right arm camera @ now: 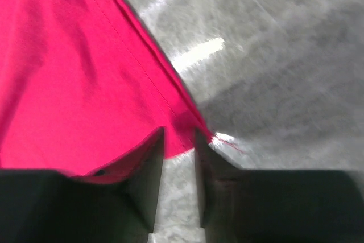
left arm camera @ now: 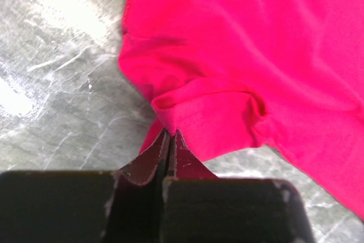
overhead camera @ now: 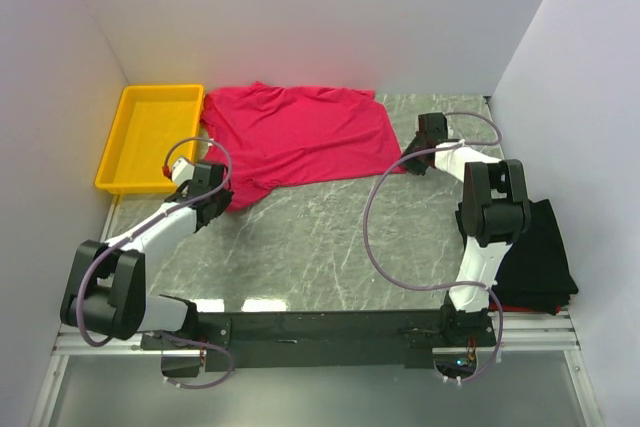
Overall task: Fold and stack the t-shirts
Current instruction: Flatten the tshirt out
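Observation:
The crimson-pink t-shirt lies spread at the back middle of the table. My left gripper is at its near-left corner. In the left wrist view it is shut on a raised fold of the pink shirt. My right gripper is at the shirt's near-right corner. In the right wrist view it is open with a narrow gap, and the hemmed corner of the pink shirt lies at its tips. The black t-shirt lies folded at the right edge, partly behind the right arm.
A yellow plastic tray stands at the back left, touching the pink shirt's left side. White walls close in the back and both sides. The grey marble tabletop shows bare in front of the pink shirt.

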